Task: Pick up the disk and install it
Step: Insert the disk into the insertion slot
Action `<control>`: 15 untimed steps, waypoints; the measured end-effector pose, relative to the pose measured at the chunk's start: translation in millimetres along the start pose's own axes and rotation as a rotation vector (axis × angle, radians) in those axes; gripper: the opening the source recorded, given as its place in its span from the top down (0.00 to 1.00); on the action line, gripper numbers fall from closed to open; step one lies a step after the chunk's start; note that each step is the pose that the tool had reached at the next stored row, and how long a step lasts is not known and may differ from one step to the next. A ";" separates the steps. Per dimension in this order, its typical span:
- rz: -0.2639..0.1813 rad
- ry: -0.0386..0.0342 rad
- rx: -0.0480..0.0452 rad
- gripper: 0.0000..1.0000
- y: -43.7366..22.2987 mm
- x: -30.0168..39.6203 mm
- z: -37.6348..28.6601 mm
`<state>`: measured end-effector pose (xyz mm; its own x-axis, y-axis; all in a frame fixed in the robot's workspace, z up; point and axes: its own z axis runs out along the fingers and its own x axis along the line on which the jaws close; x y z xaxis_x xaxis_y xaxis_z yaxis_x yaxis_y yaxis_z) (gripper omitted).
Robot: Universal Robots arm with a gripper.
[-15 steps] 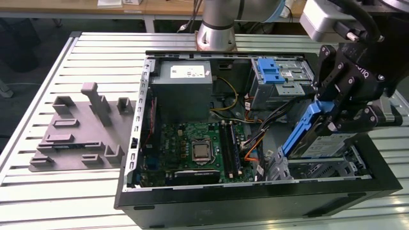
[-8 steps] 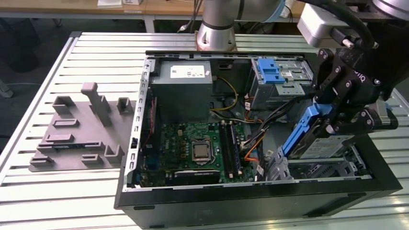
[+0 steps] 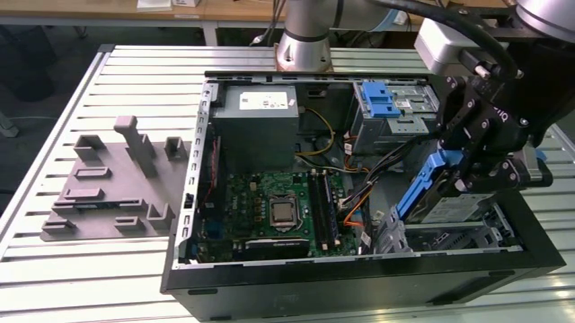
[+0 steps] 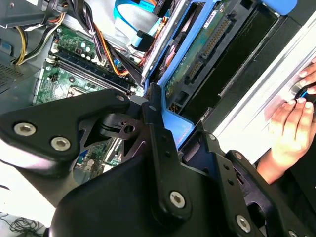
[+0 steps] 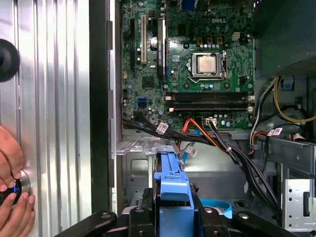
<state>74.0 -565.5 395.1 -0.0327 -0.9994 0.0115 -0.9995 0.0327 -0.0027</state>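
I'm watching the gripper [image 3: 469, 182] pinching the disk [image 3: 446, 208] by its blue carrier frame, jaws pressed onto it from both sides. The disk is hanging inside the computer case [image 3: 359, 286], at the corner farthest from the grey power supply box [image 3: 256, 128], right over the metal drive cage [image 3: 449, 237] and beside the motherboard [image 3: 274, 202]. Its long axis is slanting, one end dipping toward the cage and the other raised, so I'm judging it not seated yet. Room is looking tight, with cables [image 5: 232, 148] running just beside the cage. Outside the case wall, a person's hand [image 5: 12, 197] is resting on the ribbed table [image 3: 108, 282].
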 end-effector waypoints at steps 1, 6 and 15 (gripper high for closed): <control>0.000 0.0000 0.0000 0.64 0.0 0.0 0.9; 0.000 0.0000 0.0000 0.64 0.0 -0.1 5.7; 0.000 0.0000 0.0000 0.64 0.1 -0.3 20.1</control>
<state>74.0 -565.5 375.0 -0.0327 -0.9994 0.0115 -0.9995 0.0327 -0.0027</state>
